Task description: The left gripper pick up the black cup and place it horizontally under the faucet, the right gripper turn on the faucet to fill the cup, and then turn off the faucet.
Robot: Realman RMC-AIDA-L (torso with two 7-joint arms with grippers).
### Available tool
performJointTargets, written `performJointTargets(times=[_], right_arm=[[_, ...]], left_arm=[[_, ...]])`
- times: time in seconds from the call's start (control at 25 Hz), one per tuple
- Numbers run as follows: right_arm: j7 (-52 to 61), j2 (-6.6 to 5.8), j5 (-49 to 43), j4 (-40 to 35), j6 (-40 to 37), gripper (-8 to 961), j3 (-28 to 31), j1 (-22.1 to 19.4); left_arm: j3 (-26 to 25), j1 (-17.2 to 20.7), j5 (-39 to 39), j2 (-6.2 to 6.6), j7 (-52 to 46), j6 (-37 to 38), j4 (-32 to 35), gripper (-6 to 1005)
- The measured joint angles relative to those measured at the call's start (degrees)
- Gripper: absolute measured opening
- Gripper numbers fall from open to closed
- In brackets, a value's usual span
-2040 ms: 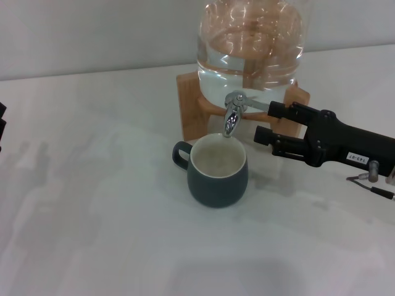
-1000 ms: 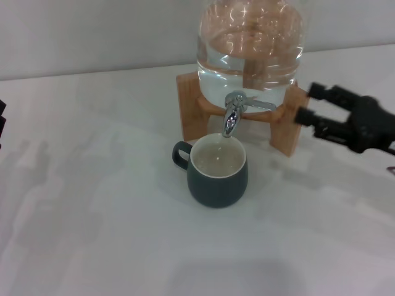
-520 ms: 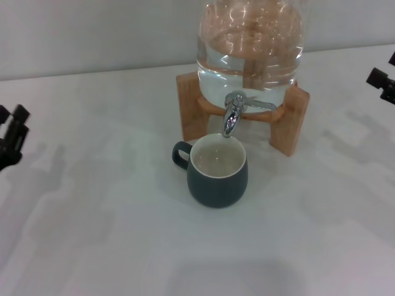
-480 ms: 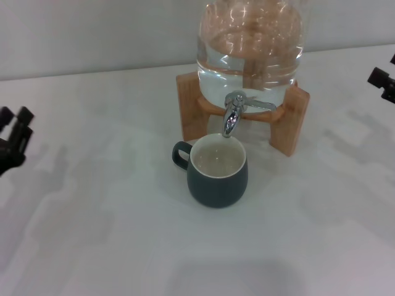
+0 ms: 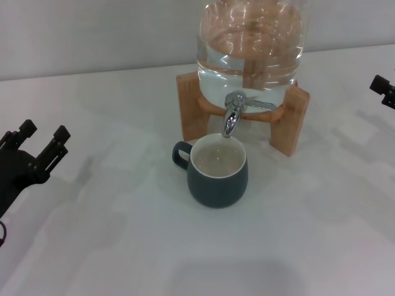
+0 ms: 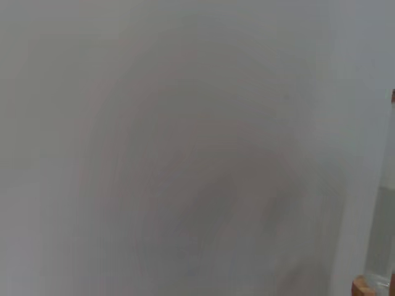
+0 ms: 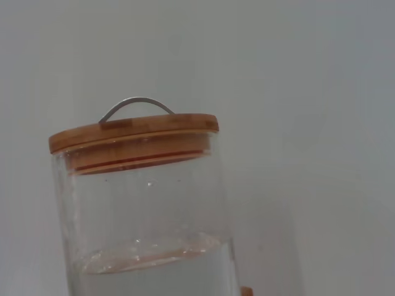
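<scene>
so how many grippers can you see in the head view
2. The left gripper is at the left edge above the table, fingers apart. The right gripper just pokes in at the right edge, mostly out of frame. Neither touches the cup under the faucet.

black cup (image 5: 217, 172): upright, water inside (handle toward robot's left) | faucet (image 5: 232, 117): chrome spout directly above cup rim

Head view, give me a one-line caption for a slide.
Cup upright under the tap of a glass jar, left gripper open at the table's left, right gripper at the right edge.
</scene>
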Motion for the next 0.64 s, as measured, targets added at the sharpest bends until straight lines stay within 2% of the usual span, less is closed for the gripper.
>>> performJointTargets(times=[0.36,0.44,0.64], right_arm=[[-1.44,0.27,0.00,0.00,-1.91,843,0.13,-0.44],[-1.49,0.29,0.04,0.00,-2.07,843,0.18,-0.59],[-1.96,0.37,0.02,0.26,-2.70,843,1.18,-0.87]], left_arm=[[-1.40,0.63,0.95,0.08,0.30,0.01,-0.05,754],[-1.56,0.83,1.00,0.08,0.32,-0.18,-0.05,894],[-1.59,3.01,1.79,-0.27,2.61,-0.71,-1.05,894]])
